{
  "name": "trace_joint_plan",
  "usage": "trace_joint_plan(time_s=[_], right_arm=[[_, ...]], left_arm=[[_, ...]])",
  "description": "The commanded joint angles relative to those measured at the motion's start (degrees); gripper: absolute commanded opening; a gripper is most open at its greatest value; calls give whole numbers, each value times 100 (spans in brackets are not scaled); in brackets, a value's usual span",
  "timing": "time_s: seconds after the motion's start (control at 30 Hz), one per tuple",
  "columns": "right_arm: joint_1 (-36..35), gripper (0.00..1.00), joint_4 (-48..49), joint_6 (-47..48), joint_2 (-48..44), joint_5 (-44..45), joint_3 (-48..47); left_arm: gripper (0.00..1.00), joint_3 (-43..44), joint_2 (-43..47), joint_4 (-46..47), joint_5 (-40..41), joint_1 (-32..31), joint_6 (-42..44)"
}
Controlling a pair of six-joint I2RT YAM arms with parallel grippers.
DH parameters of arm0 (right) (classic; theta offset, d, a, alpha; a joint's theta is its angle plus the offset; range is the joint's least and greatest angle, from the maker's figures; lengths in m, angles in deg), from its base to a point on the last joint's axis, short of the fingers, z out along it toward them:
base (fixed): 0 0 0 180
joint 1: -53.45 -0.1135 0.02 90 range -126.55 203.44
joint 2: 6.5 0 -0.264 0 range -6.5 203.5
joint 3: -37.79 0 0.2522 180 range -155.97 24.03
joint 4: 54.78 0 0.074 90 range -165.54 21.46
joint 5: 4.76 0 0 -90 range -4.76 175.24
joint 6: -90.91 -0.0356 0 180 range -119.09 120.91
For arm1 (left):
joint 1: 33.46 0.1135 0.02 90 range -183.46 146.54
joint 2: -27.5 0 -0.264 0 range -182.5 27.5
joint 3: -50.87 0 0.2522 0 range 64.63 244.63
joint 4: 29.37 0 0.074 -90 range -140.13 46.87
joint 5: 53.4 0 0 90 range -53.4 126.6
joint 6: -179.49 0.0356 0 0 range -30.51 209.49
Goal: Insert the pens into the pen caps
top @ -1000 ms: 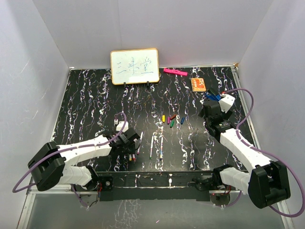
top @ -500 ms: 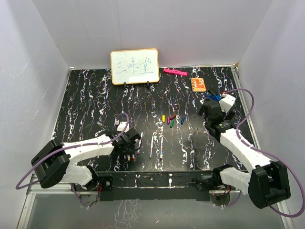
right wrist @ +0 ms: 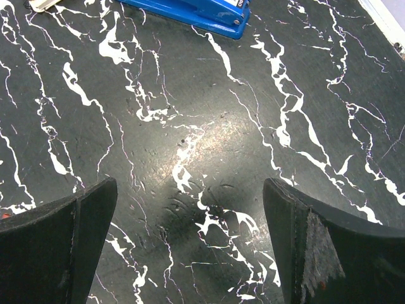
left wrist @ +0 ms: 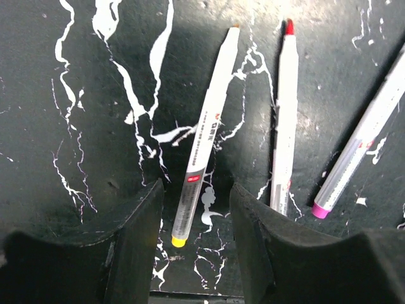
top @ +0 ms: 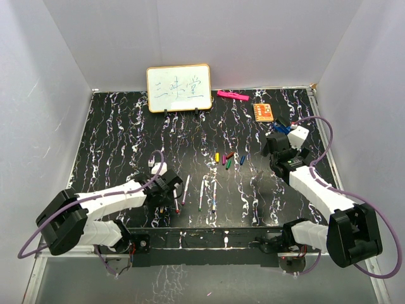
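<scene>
Close to the front edge of the counter (top: 114, 145) five pens (top: 200, 195) lie roughly side by side, none over the edge; the left gripper (left wrist: 196, 190) sits low over one of them, jaws parted either side of the yellow-ended pen (left wrist: 201, 142) with a gap each side, gripping nothing; just beside it lie a red-tipped pen (left wrist: 283, 126) and a magenta-ended pen (left wrist: 364, 136), the latter cut off by the frame; from above, the gripper hides the yellow-ended pen; open counter runs from this arm to the left wall. At mid-counter five caps (top: 227, 158) sit clustered, well apart from the pens, too small to tell every colour; right of them the right gripper (right wrist: 190, 190) hangs over bare counter, jaws spread wide, holding nothing; a blue clip (right wrist: 196, 11) lies just beyond it, its top cut off. Farthest, one whiteboard (top: 179, 88) stands by the back wall, one pink marker (top: 231, 95) and one orange card (top: 264, 112) to its right; walls close three sides.
</scene>
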Motion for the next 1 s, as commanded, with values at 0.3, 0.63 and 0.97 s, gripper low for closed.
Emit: trace_joint_plan(time_s=[0.3, 0.63, 0.97], right_arm=[[-24, 98, 96, 9, -69, 67, -265], [-32, 98, 12, -51, -130, 82, -305], [-28, 98, 11, -72, -161, 168, -292]], left_arm=[[42, -31, -238, 369, -816, 1188, 1372], [36, 303, -1153, 368, -1261, 1248, 1801], [38, 303, -942, -206, -1290, 1247, 1719]])
